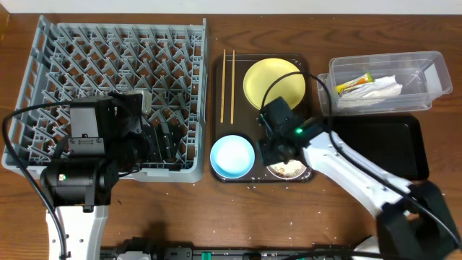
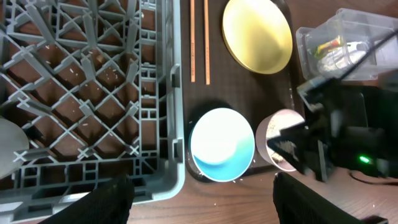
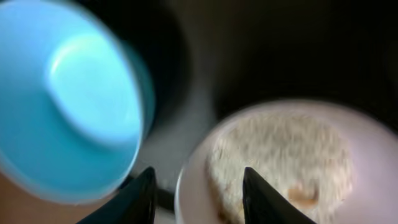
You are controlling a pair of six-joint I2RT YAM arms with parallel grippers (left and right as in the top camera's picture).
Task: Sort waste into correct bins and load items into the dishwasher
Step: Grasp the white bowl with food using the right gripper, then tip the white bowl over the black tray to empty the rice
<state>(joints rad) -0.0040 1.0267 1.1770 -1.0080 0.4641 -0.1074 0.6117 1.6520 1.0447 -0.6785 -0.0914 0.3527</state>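
Note:
The white bowl [image 1: 289, 170] holds beige rice scraps [image 3: 280, 162] and sits on the brown serving tray next to the light-blue bowl [image 1: 232, 156]. My right gripper [image 3: 199, 199] is open low over the white bowl, its fingers straddling the left rim [image 3: 186, 186]. The yellow plate [image 1: 274, 83] and two chopsticks [image 1: 228, 85] lie on the tray's far half. My left gripper [image 2: 199, 199] is open and empty above the front right corner of the grey dish rack [image 1: 115, 72]. The napkin [image 1: 375, 90] and the wrapper [image 1: 355, 83] lie in the clear tub [image 1: 433, 72].
The black tray [image 1: 382, 144] lies right of the brown serving tray [image 1: 216, 108], under my right arm. A pale rounded object [image 2: 9, 149] sits in the rack at the left edge of the left wrist view. Crumbs dot the table in front of the serving tray.

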